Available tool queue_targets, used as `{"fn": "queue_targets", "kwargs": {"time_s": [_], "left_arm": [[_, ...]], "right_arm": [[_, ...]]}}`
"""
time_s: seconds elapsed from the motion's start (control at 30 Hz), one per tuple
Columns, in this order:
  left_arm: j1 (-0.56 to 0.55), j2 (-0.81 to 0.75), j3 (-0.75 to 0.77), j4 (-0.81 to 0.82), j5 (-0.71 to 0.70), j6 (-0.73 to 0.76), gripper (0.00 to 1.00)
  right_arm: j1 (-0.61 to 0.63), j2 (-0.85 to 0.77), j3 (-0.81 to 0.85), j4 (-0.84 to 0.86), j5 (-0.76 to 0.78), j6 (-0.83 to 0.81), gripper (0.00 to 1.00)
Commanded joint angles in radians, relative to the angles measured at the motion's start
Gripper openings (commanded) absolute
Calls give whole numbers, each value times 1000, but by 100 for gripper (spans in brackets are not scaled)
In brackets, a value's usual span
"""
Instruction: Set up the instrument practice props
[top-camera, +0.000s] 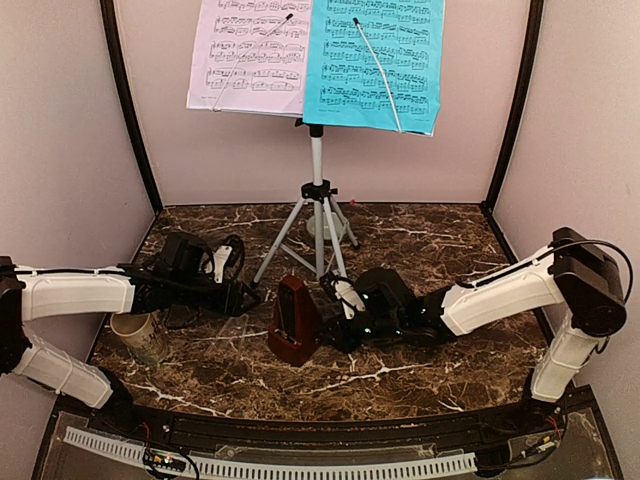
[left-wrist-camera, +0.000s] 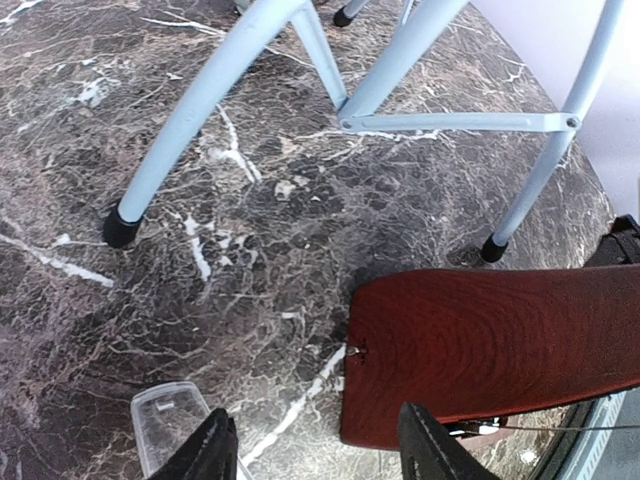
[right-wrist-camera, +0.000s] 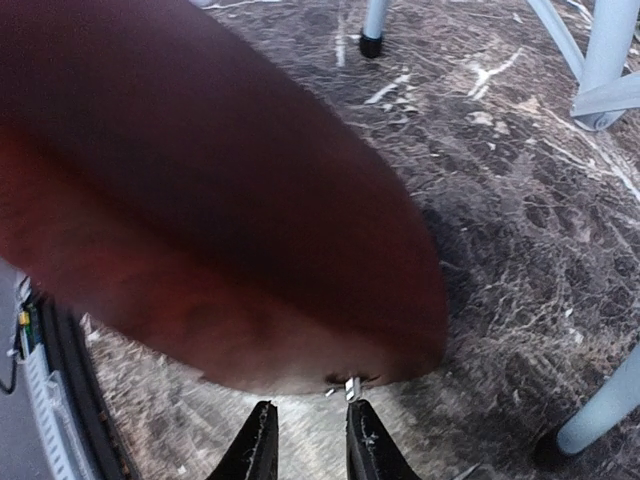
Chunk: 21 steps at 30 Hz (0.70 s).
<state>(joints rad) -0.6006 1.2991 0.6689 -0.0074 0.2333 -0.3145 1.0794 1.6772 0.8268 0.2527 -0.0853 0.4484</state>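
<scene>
The silver tripod music stand (top-camera: 317, 200) stands at the back centre. Its tray holds the lilac sheet (top-camera: 250, 55) and the bright-blue sheet (top-camera: 375, 62), each under a wire arm. The dark-brown metronome (top-camera: 293, 320) stands upright in front of the tripod. It also shows in the left wrist view (left-wrist-camera: 500, 340) and, close and blurred, in the right wrist view (right-wrist-camera: 200, 200). My left gripper (top-camera: 247, 297) (left-wrist-camera: 320, 455) is open and empty just left of it. My right gripper (top-camera: 335, 300) (right-wrist-camera: 312, 450) is at its right side, jaws slightly apart and holding nothing, below a small metal tab (right-wrist-camera: 350, 385).
A cream mug (top-camera: 140, 336) stands at the front left under my left arm. A clear plastic piece (left-wrist-camera: 170, 425) lies by my left finger. Tripod feet (left-wrist-camera: 122, 228) (left-wrist-camera: 492, 248) (right-wrist-camera: 371, 45) rest on the marble top close behind the metronome. Pale walls enclose the table.
</scene>
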Motion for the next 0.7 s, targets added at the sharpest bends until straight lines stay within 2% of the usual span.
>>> {"fn": "queue_targets", "kwargs": {"time_s": [0.0,0.37,0.67], "left_arm": [[-8,-10,-36,74,58,7,56],[-114,89,-82,194,45,-51,54],[-130,99,-85,236,6,-80,53]], "right_arm": [[5,59,82,8,110,9,23],[-15,137,158,20,143,-29,22],[-57,142,194,22,130,-87,23]]}}
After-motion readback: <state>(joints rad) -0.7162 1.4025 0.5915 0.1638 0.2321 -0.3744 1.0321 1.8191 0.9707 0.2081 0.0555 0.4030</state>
